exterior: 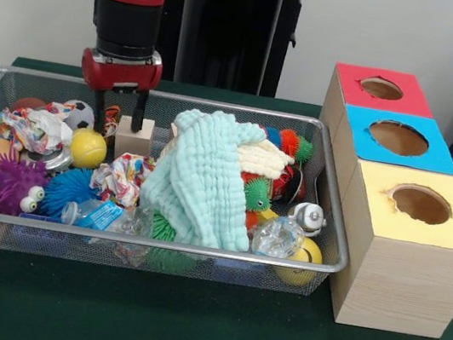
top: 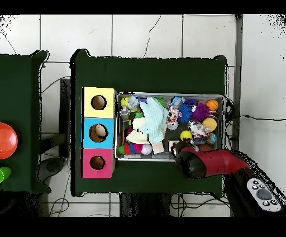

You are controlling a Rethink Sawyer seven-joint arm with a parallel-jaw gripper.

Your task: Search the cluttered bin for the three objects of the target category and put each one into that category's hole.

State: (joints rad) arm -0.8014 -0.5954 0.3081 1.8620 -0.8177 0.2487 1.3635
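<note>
The gripper (exterior: 129, 113) is down at the bin's back wall, one finger over the top of a small wooden block (exterior: 134, 136), the other left of it; I cannot tell if they pinch it. A yellow ball (exterior: 88, 148) sits just beside, a mint cloth (exterior: 199, 179) heaped mid-bin. The wire bin (exterior: 332, 238) is packed. The three-hole box (exterior: 409, 242) stands against its end.

Frontal close view, overhead; shared bin (exterior: 331, 191) (top: 225, 112).

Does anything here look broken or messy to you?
The round hole in the yellow-topped wooden box has a torn, ragged edge on its left side. A pale green cloth lies heaped over toys in the wire basket.
</note>
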